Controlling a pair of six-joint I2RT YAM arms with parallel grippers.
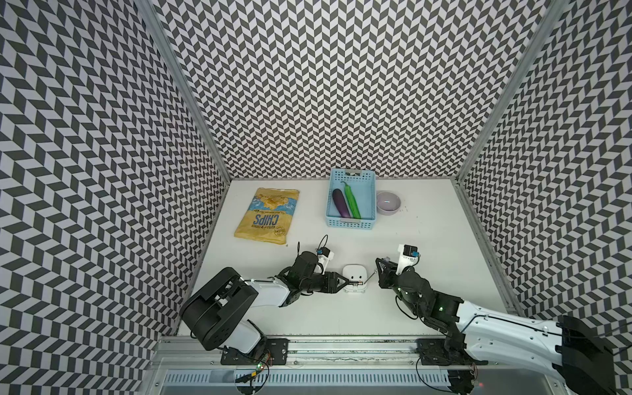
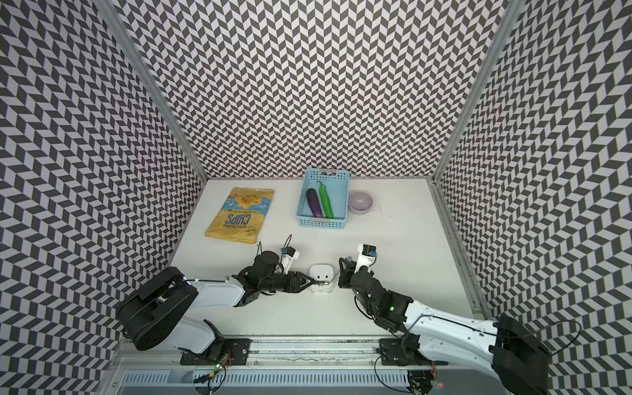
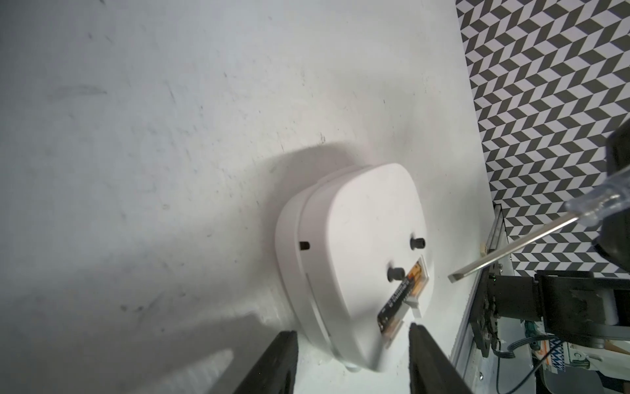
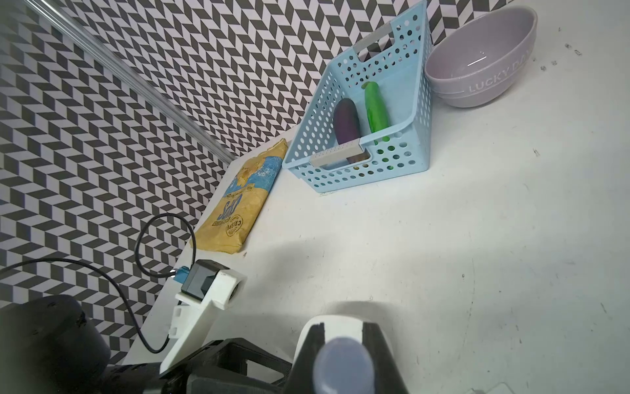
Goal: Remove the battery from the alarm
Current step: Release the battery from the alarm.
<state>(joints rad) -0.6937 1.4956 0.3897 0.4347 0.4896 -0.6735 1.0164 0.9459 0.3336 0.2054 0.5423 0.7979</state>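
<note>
Left wrist view: the left end effector (image 3: pixel 351 337), jaws half apart and empty, straddles the near end of the battery (image 3: pixel 399 300), which lies in the back of the alarm (image 3: pixel 358 232). Pinch squarely, then draw back. Beyond, the right end effector (image 4: pixel 344 341) clamps the screwdriver (image 3: pixel 511 252).

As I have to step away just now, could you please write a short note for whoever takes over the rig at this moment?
Left pincer: open, fingertips either side of the battery at its near end, not clamped.
Right pincer: shut on the screwdriver; tip close beside the alarm, seemingly not touching.
The alarm lies back up on the table; the battery is exposed in its uncovered slot, one end apparently tilted up.
Done: slot open, battery partly raised.
Left: grip the battery and lift it clear.
</note>
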